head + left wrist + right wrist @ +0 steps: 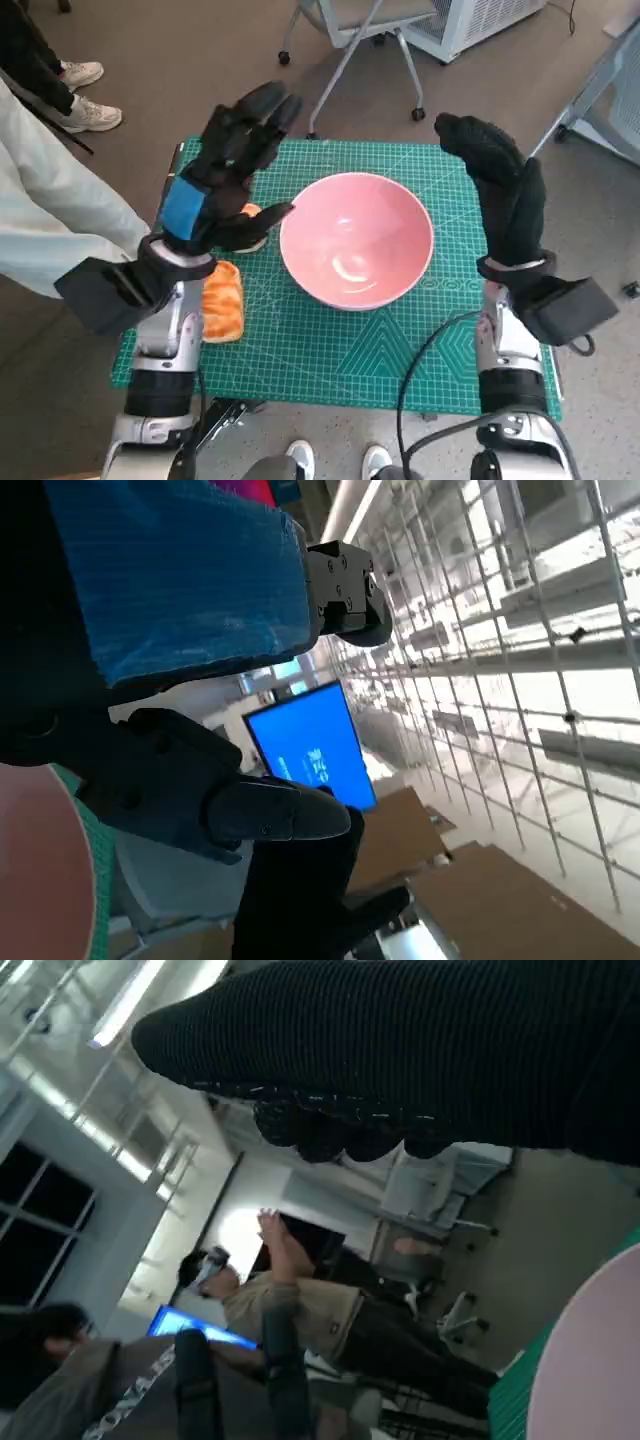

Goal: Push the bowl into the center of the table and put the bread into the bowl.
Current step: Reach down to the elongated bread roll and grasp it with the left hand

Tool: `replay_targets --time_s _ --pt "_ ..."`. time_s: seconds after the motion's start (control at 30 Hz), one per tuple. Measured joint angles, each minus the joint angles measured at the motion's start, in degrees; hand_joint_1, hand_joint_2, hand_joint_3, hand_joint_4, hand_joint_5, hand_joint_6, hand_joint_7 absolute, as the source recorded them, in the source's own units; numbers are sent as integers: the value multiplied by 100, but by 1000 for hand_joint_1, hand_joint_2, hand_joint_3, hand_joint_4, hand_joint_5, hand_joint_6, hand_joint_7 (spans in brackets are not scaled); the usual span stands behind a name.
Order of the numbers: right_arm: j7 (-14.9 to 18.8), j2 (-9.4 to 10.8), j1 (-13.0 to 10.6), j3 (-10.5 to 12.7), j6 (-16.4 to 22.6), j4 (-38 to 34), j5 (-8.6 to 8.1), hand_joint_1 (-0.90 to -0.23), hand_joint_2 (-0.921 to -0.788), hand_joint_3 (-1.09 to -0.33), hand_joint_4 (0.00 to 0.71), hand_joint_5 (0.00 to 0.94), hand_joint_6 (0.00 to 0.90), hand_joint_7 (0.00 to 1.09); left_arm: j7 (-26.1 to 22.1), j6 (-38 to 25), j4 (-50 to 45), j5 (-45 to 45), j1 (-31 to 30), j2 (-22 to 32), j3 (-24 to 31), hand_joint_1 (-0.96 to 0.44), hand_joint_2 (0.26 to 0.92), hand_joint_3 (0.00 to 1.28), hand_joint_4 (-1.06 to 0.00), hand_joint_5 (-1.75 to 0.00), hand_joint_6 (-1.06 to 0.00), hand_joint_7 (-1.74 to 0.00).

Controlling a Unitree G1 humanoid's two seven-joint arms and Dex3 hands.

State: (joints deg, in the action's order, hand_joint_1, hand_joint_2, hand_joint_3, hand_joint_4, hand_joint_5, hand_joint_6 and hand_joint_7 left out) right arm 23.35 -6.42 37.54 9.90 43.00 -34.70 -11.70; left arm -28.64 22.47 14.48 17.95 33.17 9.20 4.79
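Half the task appears done: the glossy pink bowl [356, 240] is centred between the spread, empty left hand [228, 170] and right hand [500, 180]; the golden bread loaf [222, 300] is left beneath the left wrist.

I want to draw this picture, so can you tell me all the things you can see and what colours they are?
bowl: one, pink, near the middle of the green mat.
bread: one orange-brown piece on the mat beside the bowl, under the left arm; a second orange bit peeks out by the left robot hand, cannot tell what it is.
cutting mat: one, green, covering the table.
office chair: one, grey, on the floor beyond the table.
person's shoes: white, far left corner of the floor.
left robot hand: black with blue tape, fingers spread, holding nothing.
right robot hand: black glove, holding nothing.
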Motion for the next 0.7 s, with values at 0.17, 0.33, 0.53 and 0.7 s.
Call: replay_targets --time_s 0.17,0.33,0.53,0.7 --pt "-6 0 -83 -49 -102 227 0 -684 -921 -745 200 3 130 467 -107 -56 0 25 62 -35 -59 -504 921 295 -175 0 1 -580" --pt "-44 0 -149 -94 -187 402 10 -684 -921 -745 200 3 124 473 -185 -98 -1 50 69 -63 -80 -486 920 297 -178 -2 1 -582" --pt "-105 0 -259 -131 -315 595 12 -685 -921 -745 200 2 117 479 -266 -100 0 71 85 -79 -85 -474 917 299 -179 -3 1 -584" --pt "-153 2 -302 -161 -415 706 14 -686 -921 -746 199 2 113 485 -295 -100 0 72 130 -83 -87 -469 916 301 -179 -3 1 -586"
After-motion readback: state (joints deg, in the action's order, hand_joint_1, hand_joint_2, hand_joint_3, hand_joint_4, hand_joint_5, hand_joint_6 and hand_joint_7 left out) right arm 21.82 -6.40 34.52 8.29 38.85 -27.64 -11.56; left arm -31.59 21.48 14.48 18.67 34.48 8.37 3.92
